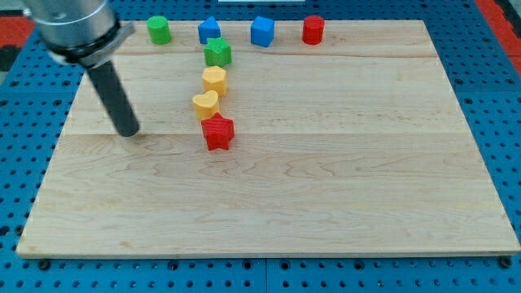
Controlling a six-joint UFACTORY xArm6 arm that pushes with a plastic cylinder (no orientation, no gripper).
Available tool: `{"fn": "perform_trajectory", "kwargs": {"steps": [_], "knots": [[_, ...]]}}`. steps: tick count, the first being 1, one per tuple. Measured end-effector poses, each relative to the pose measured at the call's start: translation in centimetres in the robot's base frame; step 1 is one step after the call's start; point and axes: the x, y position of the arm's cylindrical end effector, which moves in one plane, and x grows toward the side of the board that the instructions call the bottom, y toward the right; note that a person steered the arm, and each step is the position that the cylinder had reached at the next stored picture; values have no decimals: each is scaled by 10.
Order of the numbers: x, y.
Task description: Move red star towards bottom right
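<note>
The red star lies on the wooden board, left of centre. My tip rests on the board to the star's left, about a hundred pixels away, at the same height in the view. The rod slants up to the view's top left. A yellow heart-shaped block sits just above the star, almost touching it. A yellow hexagon block is above that, and a green star tops this column.
Along the board's top edge stand a green cylinder, a blue block, a blue cube and a red cylinder. The wooden board lies on a blue pegboard surface.
</note>
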Motion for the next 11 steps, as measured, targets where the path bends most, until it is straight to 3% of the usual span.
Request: {"fn": "perform_trajectory", "kwargs": {"steps": [1,4,5,7,8,9,10,11], "knots": [[8,46],[24,46],[24,90],[-21,87],[14,182],[78,246],[83,227],[83,160]]}}
